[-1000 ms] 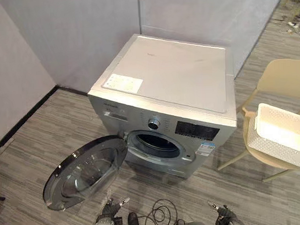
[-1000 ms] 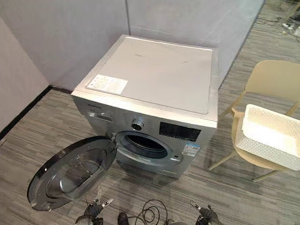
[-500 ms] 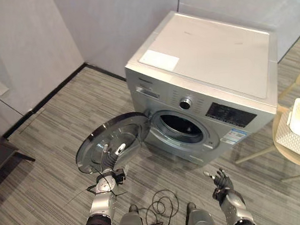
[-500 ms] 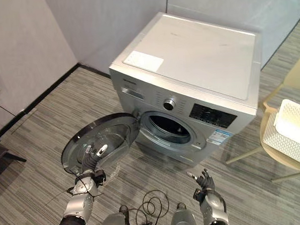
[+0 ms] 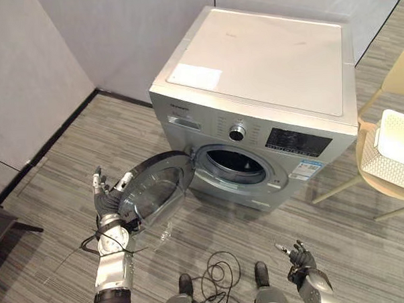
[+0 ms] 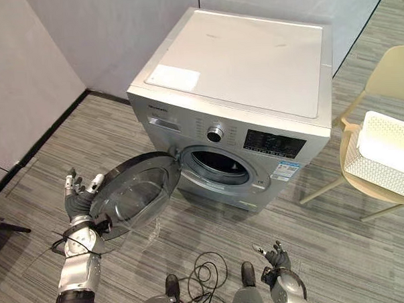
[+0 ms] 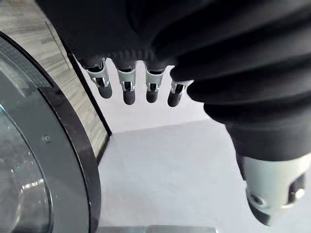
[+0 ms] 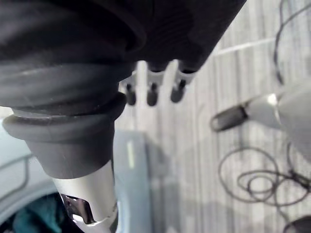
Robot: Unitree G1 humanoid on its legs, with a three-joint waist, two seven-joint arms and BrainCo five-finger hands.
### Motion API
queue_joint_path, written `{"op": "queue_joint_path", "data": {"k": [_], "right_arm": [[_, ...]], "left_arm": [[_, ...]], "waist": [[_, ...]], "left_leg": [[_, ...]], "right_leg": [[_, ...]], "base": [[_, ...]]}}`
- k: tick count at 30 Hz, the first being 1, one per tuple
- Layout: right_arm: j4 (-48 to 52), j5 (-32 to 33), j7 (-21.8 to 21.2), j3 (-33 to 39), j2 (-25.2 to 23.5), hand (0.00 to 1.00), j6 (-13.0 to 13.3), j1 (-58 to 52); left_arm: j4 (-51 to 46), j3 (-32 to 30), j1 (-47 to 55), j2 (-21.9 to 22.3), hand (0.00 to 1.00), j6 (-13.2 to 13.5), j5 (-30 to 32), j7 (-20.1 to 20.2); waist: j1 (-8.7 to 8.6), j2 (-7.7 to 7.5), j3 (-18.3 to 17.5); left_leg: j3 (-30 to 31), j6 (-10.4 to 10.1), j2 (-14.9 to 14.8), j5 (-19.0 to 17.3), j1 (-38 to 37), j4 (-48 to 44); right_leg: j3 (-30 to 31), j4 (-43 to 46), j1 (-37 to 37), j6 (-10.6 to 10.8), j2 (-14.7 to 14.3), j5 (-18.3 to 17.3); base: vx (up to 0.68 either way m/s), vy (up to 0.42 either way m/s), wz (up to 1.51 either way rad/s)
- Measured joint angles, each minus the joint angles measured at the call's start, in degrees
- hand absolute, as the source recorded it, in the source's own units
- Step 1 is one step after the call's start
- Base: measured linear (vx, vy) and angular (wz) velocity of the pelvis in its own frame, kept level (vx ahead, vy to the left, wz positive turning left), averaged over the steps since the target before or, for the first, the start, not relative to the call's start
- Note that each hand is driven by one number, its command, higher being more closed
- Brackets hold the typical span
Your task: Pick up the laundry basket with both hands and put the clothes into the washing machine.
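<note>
The silver front-loading washing machine (image 5: 265, 68) stands against the wall, its round door (image 5: 157, 190) swung open to the left and the drum opening (image 5: 233, 165) dark. My left hand (image 5: 105, 199) is raised with straight fingers (image 7: 127, 90) at the door's outer rim, open and holding nothing. My right hand (image 5: 299, 258) hangs low over the floor at the lower right, fingers relaxed and empty. The white perforated laundry basket (image 5: 396, 139) rests on a beige chair (image 5: 400, 82) to the machine's right, far from both hands.
Grey walls meet in a corner behind the machine. Grey striped flooring (image 5: 62, 178) stretches in front and to the left. The open door juts out over the floor on my left side. A dark furniture edge (image 5: 0, 224) shows at the far left.
The camera has shifted. My left hand has risen from in front of the door's glass to its outer left rim, fingers spread. My right hand stays low at the lower right.
</note>
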State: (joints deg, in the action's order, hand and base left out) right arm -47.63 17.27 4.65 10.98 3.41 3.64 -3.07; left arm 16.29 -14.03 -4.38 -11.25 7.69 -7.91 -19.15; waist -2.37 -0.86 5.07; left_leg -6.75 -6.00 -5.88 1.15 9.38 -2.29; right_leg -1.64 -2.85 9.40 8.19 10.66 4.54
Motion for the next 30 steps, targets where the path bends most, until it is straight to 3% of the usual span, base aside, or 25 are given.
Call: {"op": "queue_joint_path", "data": {"k": [8,15,19,22,27,30], "right_arm": [[-1.6,0.1,-1.6,2.0,0.8,0.0,-0.3,-1.0],[-2.7,1.0,-1.6,2.7,0.9,0.0,-0.2,-0.7],[-2.7,1.4,-1.6,2.5,0.0,0.0,-0.1,-1.1],[-2.8,1.3,-1.7,1.3,-0.7,0.0,-0.1,-1.1],[-5.3,1.0,-2.3,1.1,-0.7,0.0,-0.4,-1.1],[-7.9,0.0,-2.3,3.0,-0.8,0.0,-1.8,-1.0]], "left_arm": [[24.4,-4.7,-14.8,-13.0,0.0,-2.5,-2.9,-0.9],[36.2,-5.6,-26.2,-21.6,0.0,-2.8,-10.7,0.3],[39.0,-6.8,-28.9,-22.7,0.0,-2.4,-11.9,0.4],[40.0,-6.9,-29.4,-22.5,0.0,-1.3,-14.7,0.4],[39.5,-6.8,-24.8,-16.9,0.0,0.5,-16.6,1.8],[39.4,-5.5,-18.6,-11.2,0.0,0.4,-16.7,3.8]], "waist": [[-0.04,-2.44,1.1],[0.04,-4.93,3.9],[0.16,-5.6,5.8],[1.3,-5.54,6.3],[2.01,-5.46,6.3],[1.93,-5.22,6.3]], "left_leg": [[0.2,-1.4,-2.6,1.7,3.3,2.4],[-1.1,-1.6,-3.9,2.0,7.0,2.3],[-1.4,-1.6,-4.3,2.1,8.2,1.9],[-2.4,-1.7,-5.7,2.1,8.8,1.6],[-2.8,-1.7,-5.2,2.1,7.9,1.1],[-2.9,-1.7,-4.9,1.8,5.2,1.5]], "right_leg": [[-1.5,-1.3,3.2,-0.8,-2.7,0.6],[-1.6,-1.3,7.8,-1.8,-3.8,3.2],[-1.7,-1.3,9.0,-1.9,-3.9,3.7],[-1.6,-1.3,10.2,-2.5,-4.9,5.7],[-1.5,-1.3,9.2,-2.6,-4.4,5.8],[-1.4,-1.3,6.8,-2.6,-4.1,5.8]], "base": [[0.04,-0.054,0.02],[-0.02,-0.026,-0.1],[-0.05,-0.01,-0.06],[-0.06,-0.036,-0.17],[-0.07,-0.005,-0.04],[-0.07,0.017,0.01]]}}
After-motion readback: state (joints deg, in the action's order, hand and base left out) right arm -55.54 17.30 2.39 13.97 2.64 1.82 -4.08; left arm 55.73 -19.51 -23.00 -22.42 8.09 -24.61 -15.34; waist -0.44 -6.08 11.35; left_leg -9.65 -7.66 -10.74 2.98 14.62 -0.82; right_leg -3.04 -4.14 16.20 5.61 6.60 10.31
